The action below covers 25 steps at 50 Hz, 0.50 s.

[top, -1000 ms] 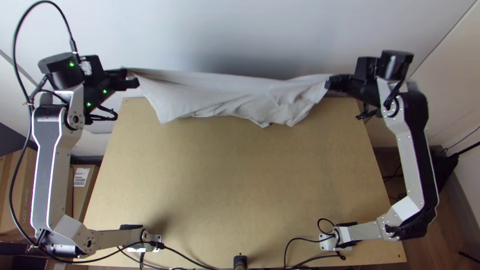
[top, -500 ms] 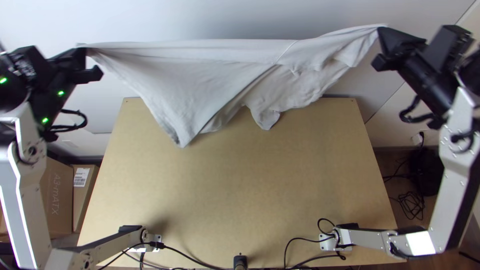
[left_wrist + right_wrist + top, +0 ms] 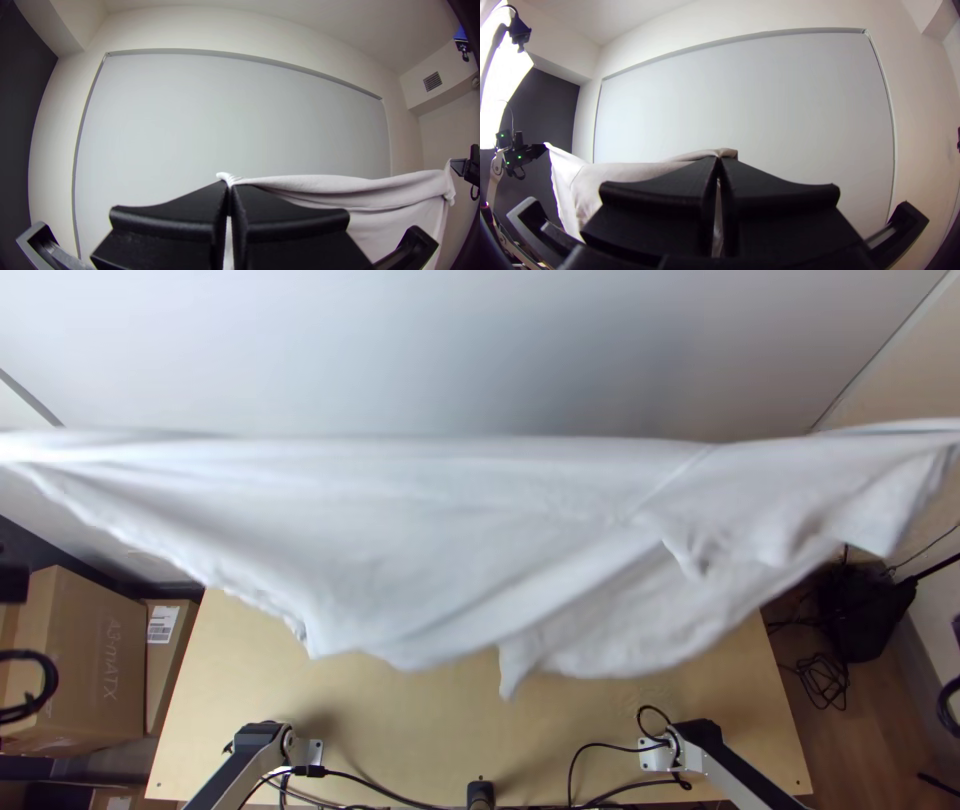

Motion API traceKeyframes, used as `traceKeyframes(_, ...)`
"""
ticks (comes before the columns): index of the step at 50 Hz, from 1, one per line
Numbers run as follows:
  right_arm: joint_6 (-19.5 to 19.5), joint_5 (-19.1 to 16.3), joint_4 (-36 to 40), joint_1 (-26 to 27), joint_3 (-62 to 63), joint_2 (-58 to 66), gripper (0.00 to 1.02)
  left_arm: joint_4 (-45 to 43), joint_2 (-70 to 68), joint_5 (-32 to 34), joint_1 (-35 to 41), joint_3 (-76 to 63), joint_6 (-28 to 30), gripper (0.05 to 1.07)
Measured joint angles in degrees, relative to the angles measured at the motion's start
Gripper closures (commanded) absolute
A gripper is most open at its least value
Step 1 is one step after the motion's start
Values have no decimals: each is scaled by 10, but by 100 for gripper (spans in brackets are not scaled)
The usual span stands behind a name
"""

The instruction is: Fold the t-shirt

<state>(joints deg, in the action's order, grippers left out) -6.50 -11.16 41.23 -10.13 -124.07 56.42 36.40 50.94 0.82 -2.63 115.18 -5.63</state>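
– Where's the t-shirt [image 3: 400, 530]?
– Up in the air! In the top view it goes right across, from the left edge of the frame to the right edge. It hides the far part of the table [image 3: 400, 730].
– Is it flat?
– The top is pulled nearly straight. The rest hangs down in soft folds, and one pointy bit droops near the lower middle of the frame. It looks bunched on the right side.
– Who's got it?
– The left gripper [image 3: 230, 192] has one end. Its jaws are squeezed together on the cloth, and a little bit pokes out past the tips.
– And the other end?
– The right gripper [image 3: 718, 165] has that. Its jaws are pinched tight on the cloth too. I can't tell if they have a sleeve or the bottom part.
– What's at the lower left?
– The bottom part of the left arm [image 3: 250, 755]. The right arm [image 3: 735, 770] starts at the lower right, and black cables [image 3: 630, 787] curl on the table between them.
– Anything else?
– Brown boxes [image 3: 95, 655] sit by the table at the left side of the frame. A messy bunch of wires [image 3: 825, 682] lies on the floor at the right.
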Motion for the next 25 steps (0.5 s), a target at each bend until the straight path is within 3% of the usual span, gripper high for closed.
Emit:
traceKeyframes(9, -7, 0, 0, -16, 93, -22, 100, 28, -56, 27, 0, -143, 1, 104)
traceKeyframes(25, -45, 3, -8, -41, 487, -45, 100, 47, -109, 111, -5, -540, 51, 104)
